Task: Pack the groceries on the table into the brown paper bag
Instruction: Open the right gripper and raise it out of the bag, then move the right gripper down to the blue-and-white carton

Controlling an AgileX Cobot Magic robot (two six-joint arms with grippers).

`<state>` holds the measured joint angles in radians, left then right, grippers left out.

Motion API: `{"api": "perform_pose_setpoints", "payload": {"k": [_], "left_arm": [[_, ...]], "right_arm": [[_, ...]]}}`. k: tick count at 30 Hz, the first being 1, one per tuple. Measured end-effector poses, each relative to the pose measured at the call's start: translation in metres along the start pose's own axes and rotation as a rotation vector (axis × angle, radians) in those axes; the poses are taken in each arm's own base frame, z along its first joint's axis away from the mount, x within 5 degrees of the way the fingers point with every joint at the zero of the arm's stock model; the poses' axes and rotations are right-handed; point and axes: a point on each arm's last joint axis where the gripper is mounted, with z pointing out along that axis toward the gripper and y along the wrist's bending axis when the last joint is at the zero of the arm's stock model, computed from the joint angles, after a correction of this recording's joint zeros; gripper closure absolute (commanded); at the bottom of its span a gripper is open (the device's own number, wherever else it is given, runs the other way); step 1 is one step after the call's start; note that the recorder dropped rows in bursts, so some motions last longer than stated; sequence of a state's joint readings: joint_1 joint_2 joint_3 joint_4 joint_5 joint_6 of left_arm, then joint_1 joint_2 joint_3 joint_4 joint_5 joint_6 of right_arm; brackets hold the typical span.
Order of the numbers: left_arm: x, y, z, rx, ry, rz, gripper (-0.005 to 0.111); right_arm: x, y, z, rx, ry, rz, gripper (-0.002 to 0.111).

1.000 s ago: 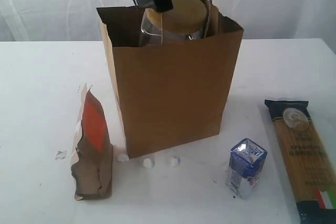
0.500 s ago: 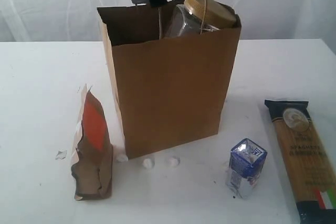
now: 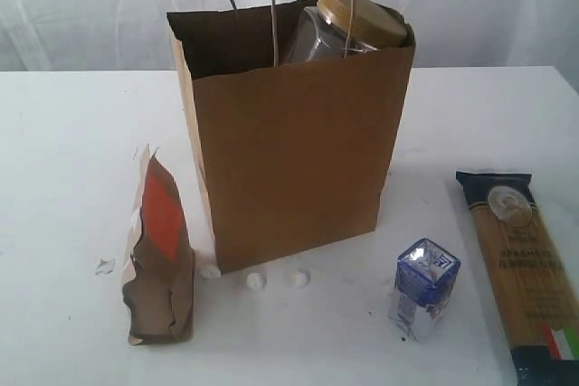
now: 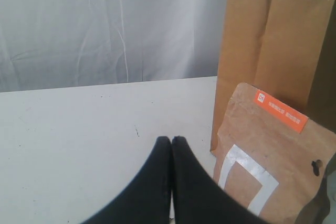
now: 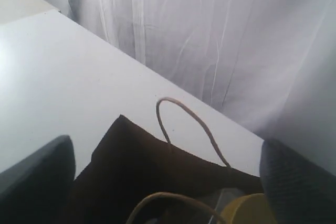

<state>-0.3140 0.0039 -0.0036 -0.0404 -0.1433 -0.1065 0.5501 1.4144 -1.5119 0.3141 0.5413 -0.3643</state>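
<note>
Tan-lidded clear jar [image 3: 348, 29] sits tilted in the upright brown kraft paper bag [image 3: 298, 160], lid above the rim, leaning on one side wall. Best move: lift the right gripper [image 5: 168, 174] straight up, clear of the twisted loop handles [image 5: 202, 128]. Its jaws are wide apart and empty over the bag mouth. Left gripper [image 4: 171, 145] is pinched closed on nothing, beside the brown pouch with orange-red panel [image 4: 268, 166].

Backdrop: a white pleated curtain [image 3: 90, 6] hangs along the far edge of the white table [image 3: 54, 133]; soft, even light casts only faint shadows on it.
</note>
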Motion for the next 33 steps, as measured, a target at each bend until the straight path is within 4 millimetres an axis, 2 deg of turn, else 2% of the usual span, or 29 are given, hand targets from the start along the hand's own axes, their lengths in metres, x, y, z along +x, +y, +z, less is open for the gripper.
{"api": "perform_pose_setpoints", "payload": {"k": [1, 9, 16, 20, 23, 33], "left_arm": [[0.000, 0.000, 0.000, 0.000, 0.000, 0.000, 0.107], [0.000, 0.000, 0.000, 0.000, 0.000, 0.000, 0.107], [0.000, 0.000, 0.000, 0.000, 0.000, 0.000, 0.107], [0.000, 0.000, 0.000, 0.000, 0.000, 0.000, 0.107], [0.000, 0.000, 0.000, 0.000, 0.000, 0.000, 0.107], [0.000, 0.000, 0.000, 0.000, 0.000, 0.000, 0.107]], "right_arm": [[-0.002, 0.001, -0.008, 0.005, -0.022, 0.000, 0.029], [0.005, 0.007, -0.066, 0.054, -0.164, -0.007, 0.070], [0.030, 0.017, -0.122, 0.087, -0.250, -0.035, 0.108], [0.050, 0.022, -0.148, 0.099, -0.294, -0.028, 0.108], [0.068, 0.026, -0.160, 0.097, -0.292, -0.007, 0.108], [0.125, 0.031, -0.159, 0.083, -0.182, 0.024, 0.108]]}}
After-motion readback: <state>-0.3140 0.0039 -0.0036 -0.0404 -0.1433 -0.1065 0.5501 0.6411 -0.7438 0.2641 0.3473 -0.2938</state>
